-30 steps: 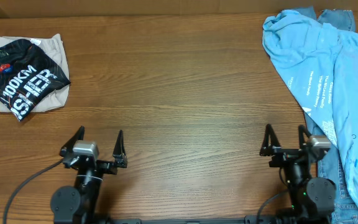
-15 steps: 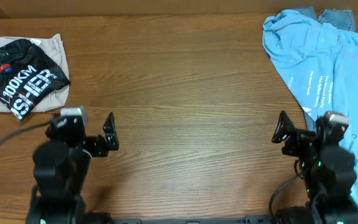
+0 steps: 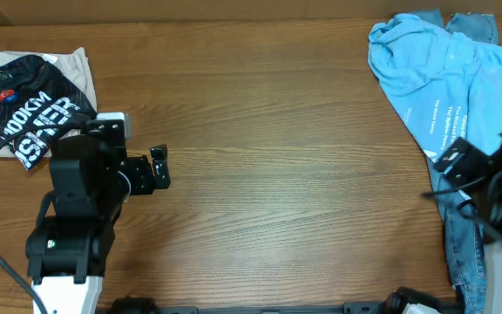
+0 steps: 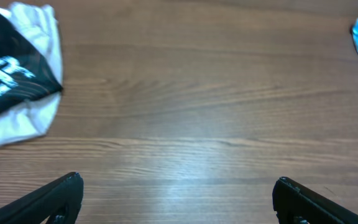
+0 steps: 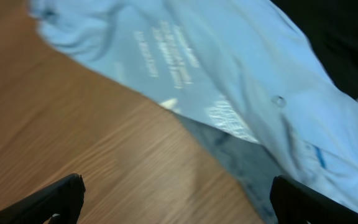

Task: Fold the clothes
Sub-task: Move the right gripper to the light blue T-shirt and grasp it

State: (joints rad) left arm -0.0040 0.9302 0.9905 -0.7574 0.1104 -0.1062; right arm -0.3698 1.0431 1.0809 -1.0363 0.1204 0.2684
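Brown wood-grain worktop, evenly lit. Light blue T-shirt heaped in the far right corner and trailing down along the right edge. Rumpled, not folded at all, small white print facing up. Lying partly on top of darker denim jeans, with denim peeking out at the far edge of the heap and again toward the near right corner.

Right over the shirt's printed hem: the right gripper, fingers spread wide, nothing pinched. Well above the fabric. Wrist view a bit blurry, but showing the print, the hem and a strip of denim underneath. From overhead, mostly just the arm's bulk at the right edge, covering part of the jeans.

Over toward the left edge: the left gripper, also spread wide and empty, over bare wood and aimed across the middle of the worktop.

Beside that arm, in the far left corner: a black shirt with big white lettering, folded-ish, sitting on a pale beige garment. Well apart from the T-shirt, pretty much the whole width of the wood between.
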